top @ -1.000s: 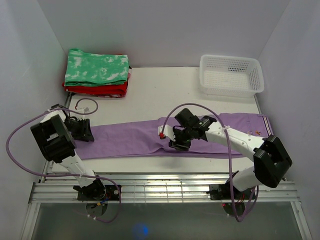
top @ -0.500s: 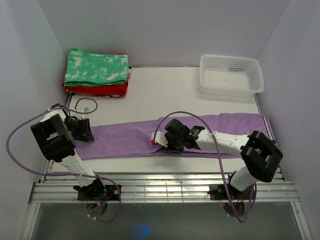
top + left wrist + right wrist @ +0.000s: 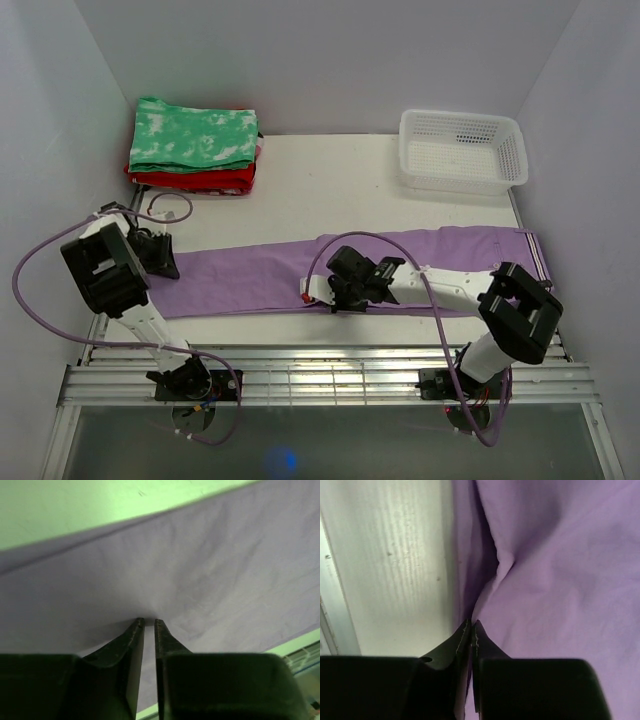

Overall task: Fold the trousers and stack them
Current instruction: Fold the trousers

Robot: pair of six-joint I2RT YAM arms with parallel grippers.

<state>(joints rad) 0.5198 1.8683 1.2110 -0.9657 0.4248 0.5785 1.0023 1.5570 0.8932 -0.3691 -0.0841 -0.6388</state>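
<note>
While the lavender trousers (image 3: 250,275) lie flat across the worktop (image 3: 330,180), the left tool (image 3: 149,622) pinches their left end and the right tool (image 3: 471,624), pressed together, nips their near edge.

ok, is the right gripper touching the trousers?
Touching. The right wrist view shows the right gripper shut at the edge of the lavender trousers, with the fabric puckering into its closed fingertips.

Trousers (image 3: 250,278) showing soft matt cloth, lightly creased; basket (image 3: 462,184) showing perforated plastic; table (image 3: 330,190) looking smooth, matt.
</note>
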